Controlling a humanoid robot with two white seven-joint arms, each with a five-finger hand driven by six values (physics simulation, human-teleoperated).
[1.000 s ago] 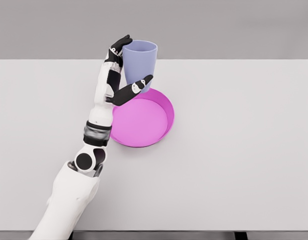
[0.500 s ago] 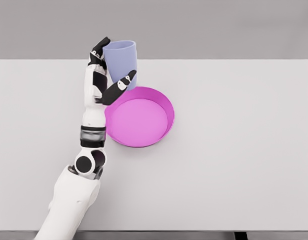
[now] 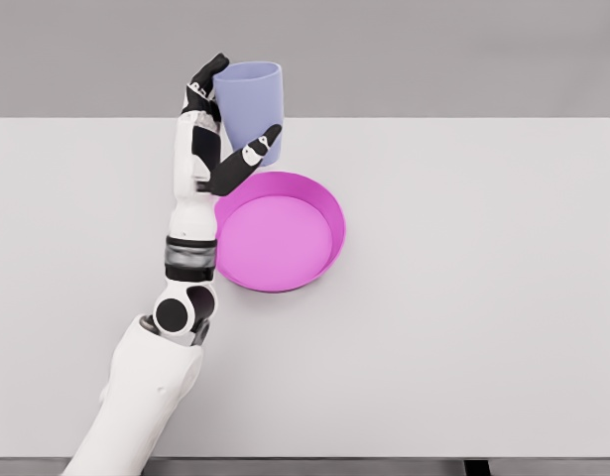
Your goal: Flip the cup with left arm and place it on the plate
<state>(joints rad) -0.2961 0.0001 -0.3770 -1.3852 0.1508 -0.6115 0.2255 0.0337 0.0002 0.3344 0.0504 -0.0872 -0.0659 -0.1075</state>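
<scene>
Now the left hand (image 3: 223, 129) holds the cup (image 3: 252, 109) aloft, fingers behind its far-left side and thumb (image 3: 247, 159) pressed across the front lower wall. Cup reads roughly upright, light purple; whether the open end faces up cannot be told for certain from the head view, though the top edge looks like a rim. It hangs over the back-left edge of the plate (image 3: 329, 213), the magenta dish resting on the tabletop (image 3: 463, 297), and does not touch it. Change over the last second: a second ago the cup sat further right, more squarely above the plate's rear rim; half a second ago it had swung out left, tilted slightly, nearly clear of the plate; at this moment it has come back right a little and straightened. Forearm has followed, wrist more vertical again. Judgement: the flip appears done or nearly so, and the arm is settling its aim before lowering. Cup is not yet centred over the dish, so a further shift right and toward the robot seems needed before release. Risk: lowering from here could catch the cup base on the plate's raised rim and tip it. Right arm not seen.
</scene>
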